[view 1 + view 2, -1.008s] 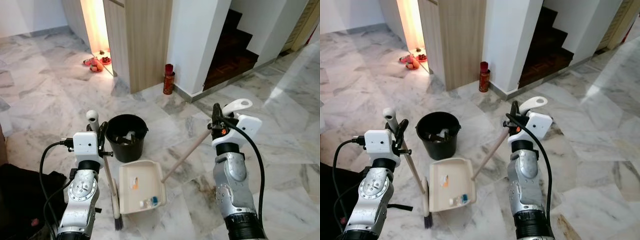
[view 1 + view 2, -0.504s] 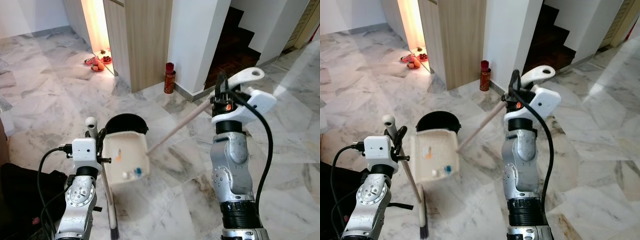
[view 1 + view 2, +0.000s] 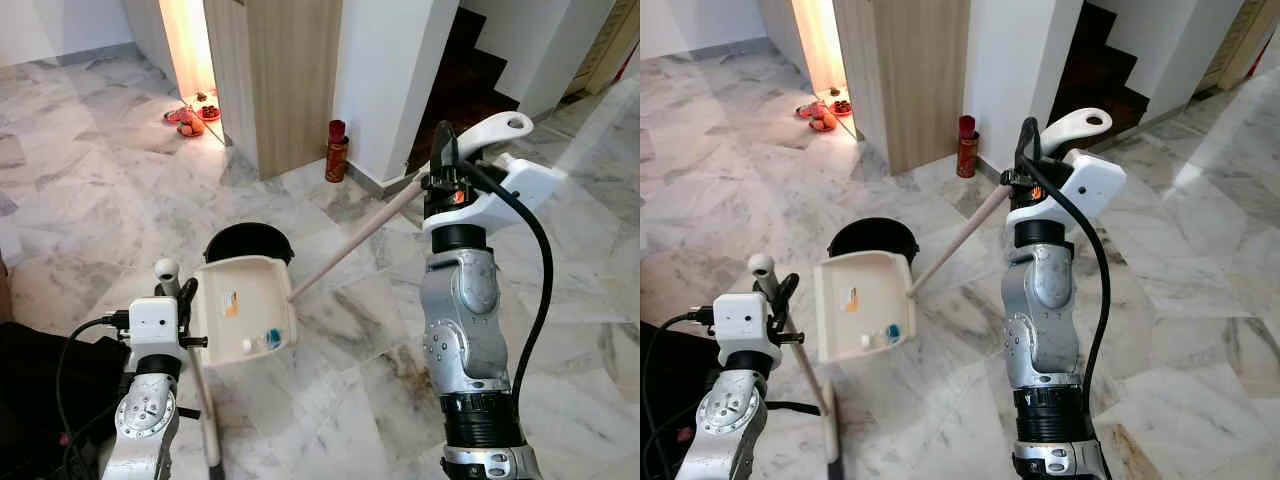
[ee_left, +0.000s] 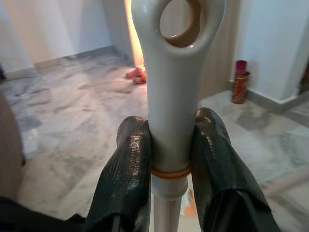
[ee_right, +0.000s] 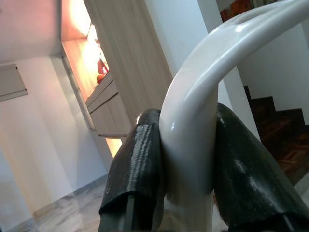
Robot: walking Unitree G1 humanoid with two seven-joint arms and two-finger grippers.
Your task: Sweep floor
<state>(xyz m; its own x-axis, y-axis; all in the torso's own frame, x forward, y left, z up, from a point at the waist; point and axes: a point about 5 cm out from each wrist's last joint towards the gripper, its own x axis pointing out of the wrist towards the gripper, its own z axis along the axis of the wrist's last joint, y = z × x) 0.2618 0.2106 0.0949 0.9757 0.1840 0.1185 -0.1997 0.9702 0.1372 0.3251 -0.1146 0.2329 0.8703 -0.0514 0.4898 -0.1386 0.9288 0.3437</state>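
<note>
A cream dustpan (image 3: 243,305) hangs tilted up on its edge, just in front of a black bin (image 3: 248,243). Small blue and white bits (image 3: 265,340) lie at its lower lip. Its long handle (image 3: 350,240) runs up to my right gripper (image 3: 443,165), raised at chest height and shut on the white looped grip (image 5: 193,145). My left gripper (image 3: 180,293) is low at the left, shut on the cream broom handle (image 4: 169,121). The broom stick (image 3: 205,410) runs down to the floor beside the dustpan.
A red canister (image 3: 337,152) stands against the white pillar (image 3: 390,80). A wooden cabinet panel (image 3: 290,80) is left of it, with fruit and a red dish on the lit floor behind. Dark stairs (image 3: 480,70) rise at the right. A black mass (image 3: 40,380) lies at my lower left.
My right arm has lifted the dustpan off the floor and tipped it up in front of the bin. The left arm with the broom sits lower in the picture.
</note>
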